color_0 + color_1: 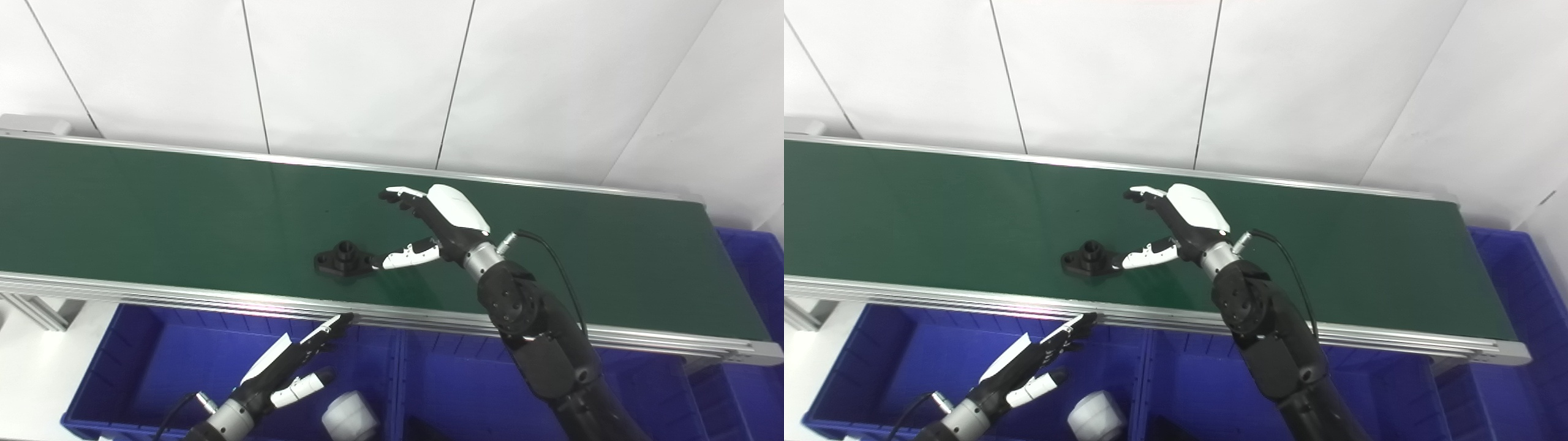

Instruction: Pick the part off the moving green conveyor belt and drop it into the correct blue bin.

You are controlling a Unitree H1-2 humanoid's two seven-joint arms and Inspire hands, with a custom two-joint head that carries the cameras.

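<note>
A small black flanged part (342, 258) lies on the green conveyor belt (153, 208), near its front edge. My right hand (432, 223) hovers over the belt just right of the part, open, its thumb tip reaching the part's right end and its fingers spread above and behind. My left hand (288, 364) is low at the front, open, held over the left blue bin (141, 361) with nothing in it.
A white cylindrical piece (349, 416) lies in the left blue bin. A second blue bin (453, 386) sits right of it, and another blue bin (756, 263) stands past the belt's right end. Aluminium rails edge the belt; a white panelled wall is behind.
</note>
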